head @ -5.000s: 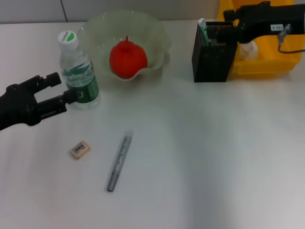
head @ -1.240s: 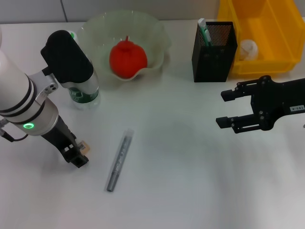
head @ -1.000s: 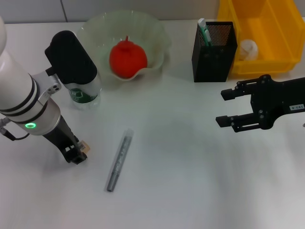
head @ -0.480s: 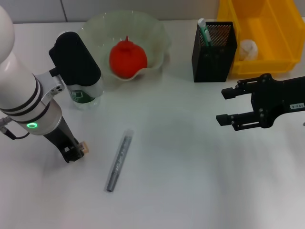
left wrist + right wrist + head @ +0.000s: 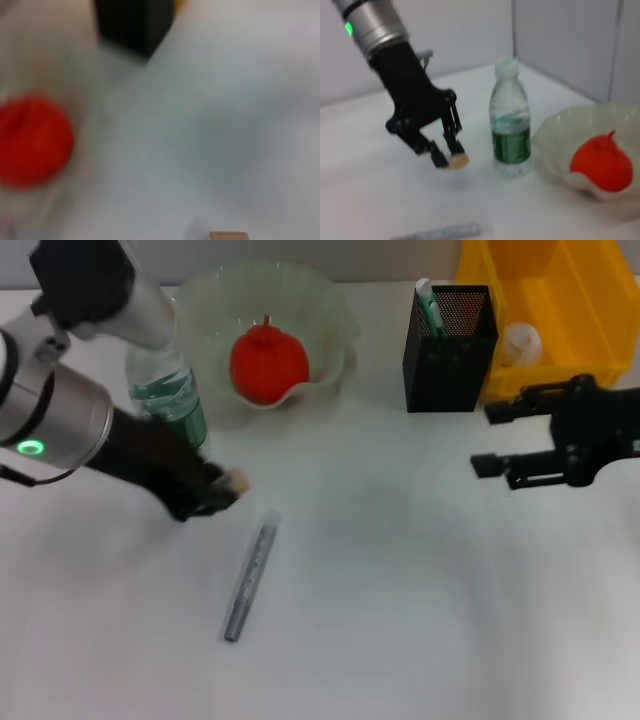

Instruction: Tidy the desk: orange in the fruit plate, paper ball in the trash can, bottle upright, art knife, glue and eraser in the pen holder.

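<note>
My left gripper [image 5: 222, 492] is shut on the small tan eraser [image 5: 237, 480] and holds it above the desk [image 5: 400, 590], just right of the upright bottle [image 5: 165, 390]. The right wrist view shows the same grip, with the left gripper [image 5: 449, 156], the eraser [image 5: 458, 160] and the bottle [image 5: 509, 134]. The grey art knife [image 5: 250, 576] lies on the desk below the gripper. The orange [image 5: 268, 362] sits in the fruit plate [image 5: 330, 310]. The pen holder [image 5: 450, 340] holds a white-green tube [image 5: 428, 302]. The paper ball [image 5: 521, 340] lies in the trash can [image 5: 590, 300]. My right gripper [image 5: 485, 440] is open and empty, in front of the trash can.
The pen holder stands between the fruit plate and the trash can at the back of the desk. In the left wrist view the orange [image 5: 32, 140], the pen holder [image 5: 135, 22] and an edge of the eraser [image 5: 227, 235] show, blurred.
My left gripper has lifted the eraser off the desk and carried it right and toward the back. My right gripper has moved toward the front of the desk, still open.
</note>
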